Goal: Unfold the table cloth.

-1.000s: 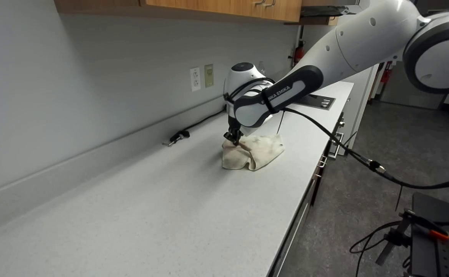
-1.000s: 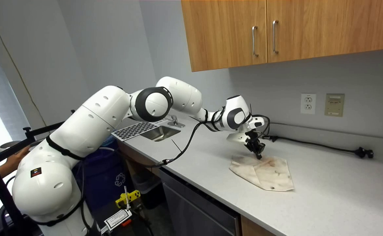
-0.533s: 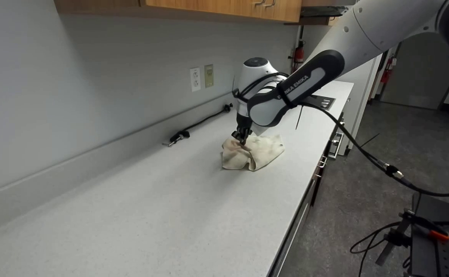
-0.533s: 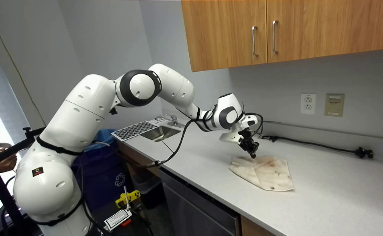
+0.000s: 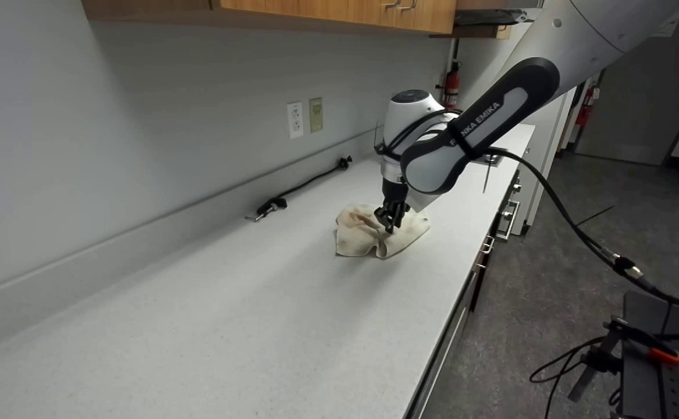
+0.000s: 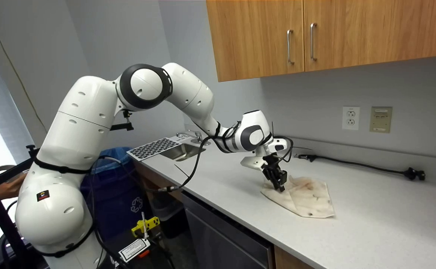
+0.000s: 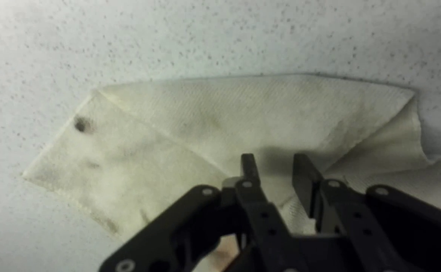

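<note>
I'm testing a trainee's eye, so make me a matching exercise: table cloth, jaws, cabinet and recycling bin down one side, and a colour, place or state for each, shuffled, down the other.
Column 1
1. table cloth
2. jaws
3. cabinet
4. recycling bin

Column 2
A. dark blue
B. apart, with a gap between them
C. wood-toned, up on the wall
D. cream, creased, lying on the counter

Right pairs: 1-D, 2-B, 3-C, 4-A
</note>
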Controlling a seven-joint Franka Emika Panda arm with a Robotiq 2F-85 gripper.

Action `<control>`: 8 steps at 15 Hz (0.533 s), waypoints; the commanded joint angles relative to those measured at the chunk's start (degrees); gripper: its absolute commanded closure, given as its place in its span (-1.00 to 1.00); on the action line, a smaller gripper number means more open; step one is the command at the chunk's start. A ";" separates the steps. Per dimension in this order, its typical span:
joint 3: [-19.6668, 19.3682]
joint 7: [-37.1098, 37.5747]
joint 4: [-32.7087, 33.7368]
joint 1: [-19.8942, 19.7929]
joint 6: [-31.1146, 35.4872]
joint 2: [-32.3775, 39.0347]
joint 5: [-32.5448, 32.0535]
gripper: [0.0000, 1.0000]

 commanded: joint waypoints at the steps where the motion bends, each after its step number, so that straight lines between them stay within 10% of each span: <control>1: -0.03 2.14 -4.12 0.13 0.17 -3.31 -0.45 -0.27; 6: 0.51 3.28 -4.69 0.52 0.43 -3.86 -0.39 -1.00; 8: 0.54 4.08 -4.33 0.78 0.73 -3.44 -0.44 -1.00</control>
